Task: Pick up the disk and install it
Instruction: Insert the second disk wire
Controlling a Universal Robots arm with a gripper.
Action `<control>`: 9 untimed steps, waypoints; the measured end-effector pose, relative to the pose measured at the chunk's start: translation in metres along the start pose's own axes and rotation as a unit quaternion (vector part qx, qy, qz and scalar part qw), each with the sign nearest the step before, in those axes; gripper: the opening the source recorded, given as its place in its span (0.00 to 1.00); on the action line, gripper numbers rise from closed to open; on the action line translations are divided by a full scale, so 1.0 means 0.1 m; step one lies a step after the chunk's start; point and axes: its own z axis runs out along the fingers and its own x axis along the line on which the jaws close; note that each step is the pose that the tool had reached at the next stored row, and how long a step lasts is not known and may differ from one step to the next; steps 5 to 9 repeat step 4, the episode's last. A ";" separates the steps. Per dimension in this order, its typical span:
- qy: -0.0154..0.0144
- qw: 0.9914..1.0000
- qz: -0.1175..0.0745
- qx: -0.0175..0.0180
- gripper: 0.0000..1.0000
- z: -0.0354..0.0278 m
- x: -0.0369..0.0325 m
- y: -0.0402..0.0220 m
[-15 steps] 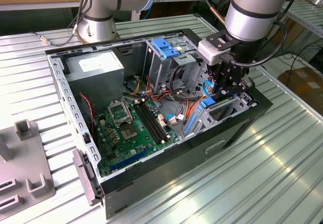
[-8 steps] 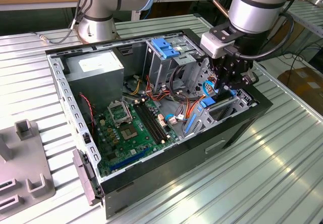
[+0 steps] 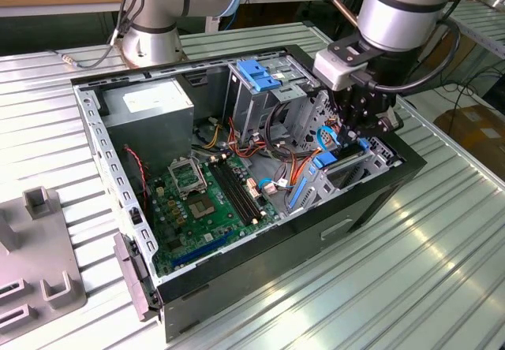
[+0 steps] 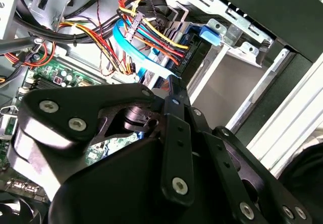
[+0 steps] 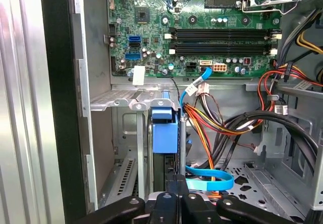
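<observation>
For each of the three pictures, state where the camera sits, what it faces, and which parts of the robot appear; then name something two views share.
Exterior view: off the arm, looking down on the open computer case; the arm and gripper show.
First wrist view: on the arm, facing the motherboard and the disk in its bay; gripper links show.
Second wrist view: on the arm, facing cables and the bay; black gripper linkage shows.
Shared: the blue cable in both wrist views.

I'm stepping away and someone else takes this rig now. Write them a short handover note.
Gripper: down inside the open black computer case, over the metal drive bay; fingers shut, holding nothing.
Disk: the silver-grey drive in its bright blue plastic frame stands on edge in a bay slot, right at the gripper.
Done: disk picked up and brought into the bay.
Left: whether it is fully seated cannot be told; gripper not withdrawn.
</observation>
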 end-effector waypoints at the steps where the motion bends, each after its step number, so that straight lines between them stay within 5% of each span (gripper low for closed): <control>1: 0.000 1.000 0.000 0.000 0.10 -0.004 0.000 -0.001; 9: 0.000 1.000 0.000 0.000 0.10 -0.012 0.000 -0.002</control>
